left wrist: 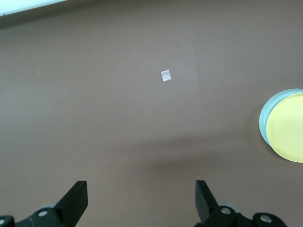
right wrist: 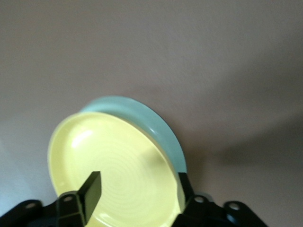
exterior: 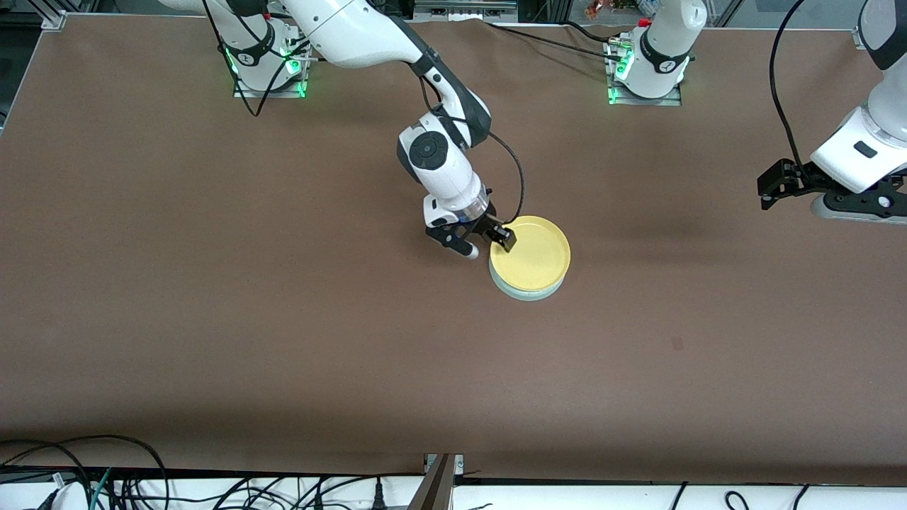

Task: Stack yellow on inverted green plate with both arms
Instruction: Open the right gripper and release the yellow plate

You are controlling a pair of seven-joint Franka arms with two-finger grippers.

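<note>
Brown table (exterior: 212, 319) filling nearly the whole front view. Right arm (exterior: 368, 35) reaching down from the upper left of the frame to the centre. Left arm (exterior: 875, 142) waiting at the right edge, left gripper (exterior: 769, 191) spread open over bare tabletop, fingers (left wrist: 75, 201) wide apart at the bottom of the left wrist view. Yellow plate (exterior: 531, 256) just right of centre, rim up, resting on the green plate (exterior: 528, 294), only a pale crescent of which shows below it. Right gripper (exterior: 487, 245) at the yellow plate's upper-left rim, jaws straddling the rim, one finger (right wrist: 90, 191) inside the dish; actual pinch unclear. Small white speck (left wrist: 165, 75) on the table.
</note>
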